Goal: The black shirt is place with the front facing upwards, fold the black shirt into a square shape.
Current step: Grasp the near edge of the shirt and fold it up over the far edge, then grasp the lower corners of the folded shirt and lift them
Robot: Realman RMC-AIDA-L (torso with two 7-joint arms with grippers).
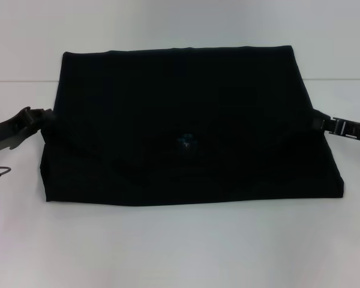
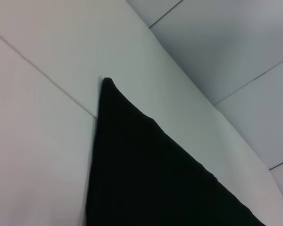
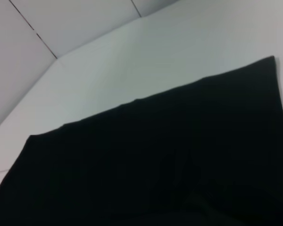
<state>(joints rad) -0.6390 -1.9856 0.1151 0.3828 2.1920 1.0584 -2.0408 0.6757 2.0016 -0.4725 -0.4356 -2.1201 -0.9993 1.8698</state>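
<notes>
We find one black shirt (image 1: 186,138) lying in the middle of the white table (image 1: 180,246), folded into a broad, roughly rectangular packet that is wider than it is deep. Its far edge is straight and a little narrower than its near edge, and a folded layer lies across the upper part, with diagonal creases running down toward the centre. A small blue neck label (image 1: 185,140) shows near the middle of the cloth; we see no lettering on the exposed surface. We count two grippers. The left gripper (image 1: 41,117) sits at the shirt's left edge, about halfway between near and far, touching or just beside the cloth. The right gripper (image 1: 321,123) sits at the right edge at a similar depth. The left tool is shut, though we cannot tell whether it has hold of the fabric; the right is nearly shut and most likely has hold of it. Both wrist views show only black cloth against the white surface.
</notes>
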